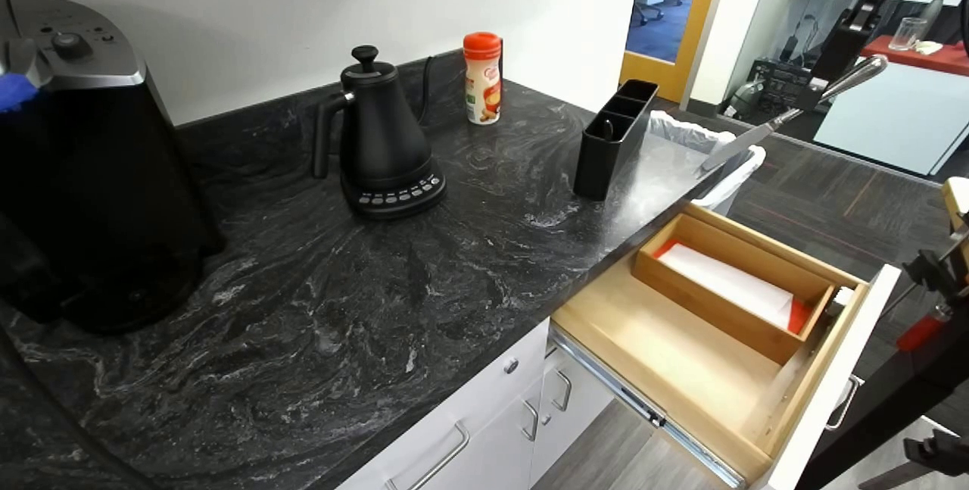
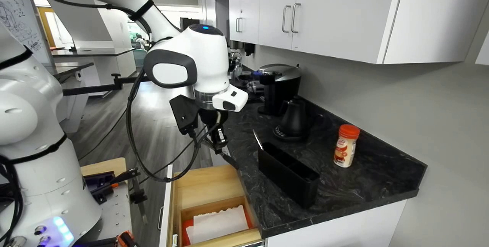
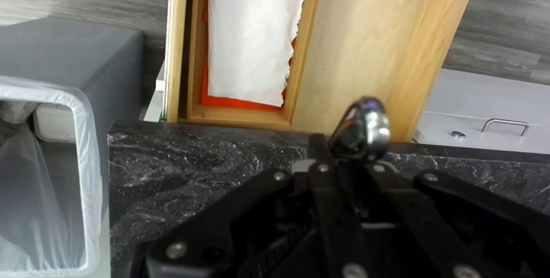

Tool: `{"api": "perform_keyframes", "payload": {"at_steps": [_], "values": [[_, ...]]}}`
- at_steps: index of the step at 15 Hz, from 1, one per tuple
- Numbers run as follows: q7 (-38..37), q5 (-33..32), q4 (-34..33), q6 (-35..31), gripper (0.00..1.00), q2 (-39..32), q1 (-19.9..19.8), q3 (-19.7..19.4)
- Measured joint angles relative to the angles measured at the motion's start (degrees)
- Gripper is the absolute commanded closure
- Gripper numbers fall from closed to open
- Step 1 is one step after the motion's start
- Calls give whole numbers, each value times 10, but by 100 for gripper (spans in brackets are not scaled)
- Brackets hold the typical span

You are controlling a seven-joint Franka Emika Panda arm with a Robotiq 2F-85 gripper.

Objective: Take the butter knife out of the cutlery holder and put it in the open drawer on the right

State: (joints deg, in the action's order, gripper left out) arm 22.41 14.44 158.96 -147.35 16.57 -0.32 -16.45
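Note:
My gripper (image 1: 814,94) is shut on the butter knife (image 1: 734,149), in the air by the counter's front edge. Its pale blade slants down to one side and the ornate handle rises on the opposite side. The wrist view shows the shiny handle end (image 3: 369,129) sticking up beyond the fingertips; the blade is hidden there. On the counter stands the black cutlery holder (image 1: 602,160), with another utensil (image 2: 258,140) leaning out of it. Pulled out below the counter, the open drawer (image 1: 689,316) has a wooden divider tray (image 2: 187,213) with white paper over red.
A black kettle (image 1: 382,134) and a creamer bottle (image 1: 483,81) stand further back on the counter, with a coffee maker (image 1: 91,172) beyond the kettle. A lined trash bin (image 3: 86,162) is beside the drawer. White upper cabinets (image 2: 336,14) overhang the counter.

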Motion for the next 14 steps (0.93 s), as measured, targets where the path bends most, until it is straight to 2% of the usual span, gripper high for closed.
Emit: {"api": "perform_keyframes", "payload": {"at_steps": [5,14], "values": [[5,17,1,8,97,-40,-7,-12],[92,107,1,8,97,-142,-30,-16]]}}
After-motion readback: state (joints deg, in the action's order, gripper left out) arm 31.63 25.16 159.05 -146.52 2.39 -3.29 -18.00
